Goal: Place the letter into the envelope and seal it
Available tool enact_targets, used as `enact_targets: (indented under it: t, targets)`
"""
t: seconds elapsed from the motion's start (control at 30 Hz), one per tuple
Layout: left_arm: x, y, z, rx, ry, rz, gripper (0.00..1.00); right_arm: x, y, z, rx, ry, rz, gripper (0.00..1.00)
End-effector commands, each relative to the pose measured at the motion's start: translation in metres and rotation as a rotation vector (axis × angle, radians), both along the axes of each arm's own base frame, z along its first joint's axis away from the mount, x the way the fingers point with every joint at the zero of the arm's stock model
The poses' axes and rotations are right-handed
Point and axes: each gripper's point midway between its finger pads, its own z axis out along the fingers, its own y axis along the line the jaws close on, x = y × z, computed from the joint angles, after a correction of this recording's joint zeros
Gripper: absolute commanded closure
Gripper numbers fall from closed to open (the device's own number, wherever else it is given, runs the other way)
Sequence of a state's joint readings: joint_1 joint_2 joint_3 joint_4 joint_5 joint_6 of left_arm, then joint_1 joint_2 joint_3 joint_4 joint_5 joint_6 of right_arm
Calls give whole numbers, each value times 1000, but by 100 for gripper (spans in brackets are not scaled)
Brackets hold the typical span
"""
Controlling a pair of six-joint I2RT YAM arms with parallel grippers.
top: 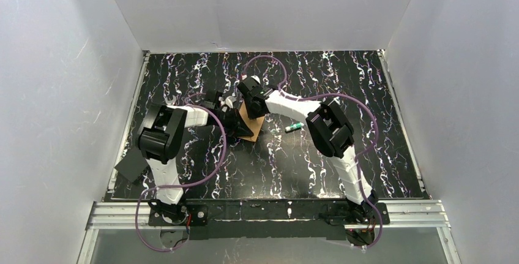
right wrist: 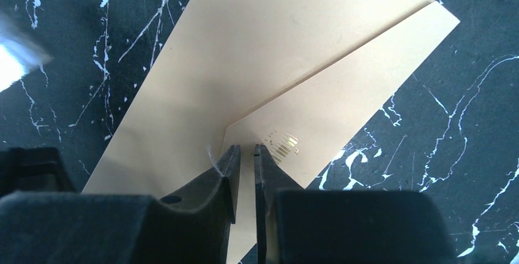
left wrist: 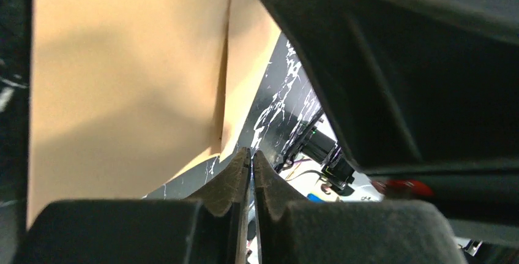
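Now both grippers (jaws nearly together) meet over the envelope (right wrist: pixel 257 74).

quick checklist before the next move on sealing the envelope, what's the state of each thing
1. Flap folded down over the envelope: ok, it lies flat in the right wrist view.
2. Letter inside: cannot tell, no bordered sheet shows in any view.
3. Right claw over the flap tip: ok, its fingers are nearly together; contact with the paper cannot tell.
4. Left claw off the envelope: ok, it is shut at the paper's edge with nothing between its fingers.
5. Seal holding: cannot tell.
6. Small green object on the table: ok, it lies apart from the envelope.
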State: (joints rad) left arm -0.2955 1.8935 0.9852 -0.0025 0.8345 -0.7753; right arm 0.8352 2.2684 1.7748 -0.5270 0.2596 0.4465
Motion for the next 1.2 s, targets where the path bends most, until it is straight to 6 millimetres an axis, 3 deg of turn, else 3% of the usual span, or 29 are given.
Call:
enact_targets:
  t: [0.0,0.3,0.53,0.83,1.0,1.17]
  targets:
    - [7,-16,8,-76,-11,29,96,-96,-71,-114,-258,401,-25,79]
    - [18,-14,-20,-25,56,137,99,-98,-68,-109,-225,399,-21,85]
    - [-12,8,-71,161,213,161,100,-87,-58,-88,-291,258,139,78]
    - [-9,18,-72,241,223,143,100,-115,-43,-67,-200,263,211,79]
    - [-14,17,-74,222,238,142,100,-94,-44,-75,-254,253,178,79]
    - [-23,19,-77,215,255,130,100,-53,-54,-81,-280,209,87,81]
